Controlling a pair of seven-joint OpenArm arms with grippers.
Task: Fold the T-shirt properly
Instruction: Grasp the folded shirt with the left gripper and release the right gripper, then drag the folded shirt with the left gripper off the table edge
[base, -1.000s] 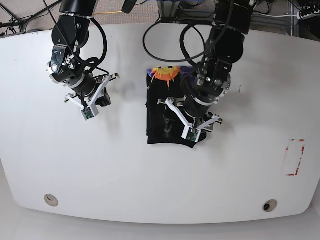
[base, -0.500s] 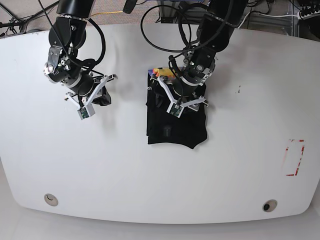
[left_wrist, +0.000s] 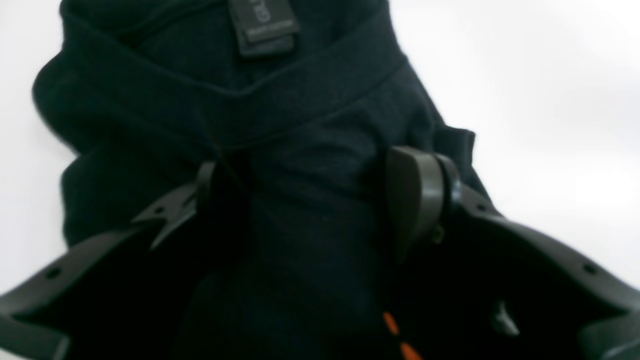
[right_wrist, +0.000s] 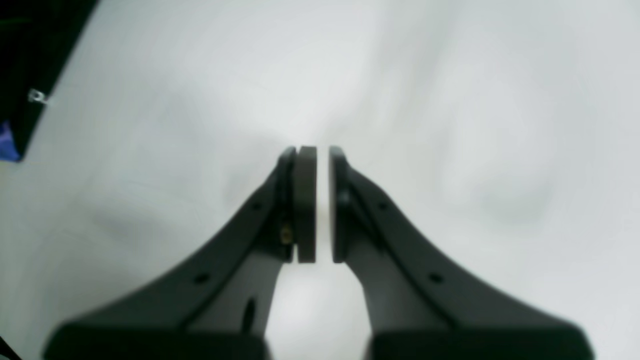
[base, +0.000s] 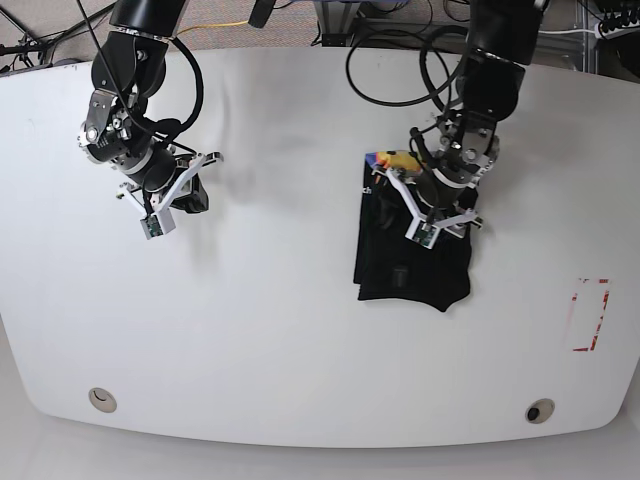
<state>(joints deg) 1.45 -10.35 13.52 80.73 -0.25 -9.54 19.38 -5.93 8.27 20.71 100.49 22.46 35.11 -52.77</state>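
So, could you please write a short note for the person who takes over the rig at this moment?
Left gripper: jaws part open, pressed down on the T-shirt, with cloth bunched between the fingers; a firm grip is not clear.
Right gripper: shut, holding nothing, above bare table, away from the shirt.
T-shirt: a folded dark bundle right of the table's centre in the base view, its collar label showing, its coloured print at the far end.
Done: the shirt is folded into a compact rectangle.
Left: the near edge looks uneven; move the shirt to the table's right side, then let go.
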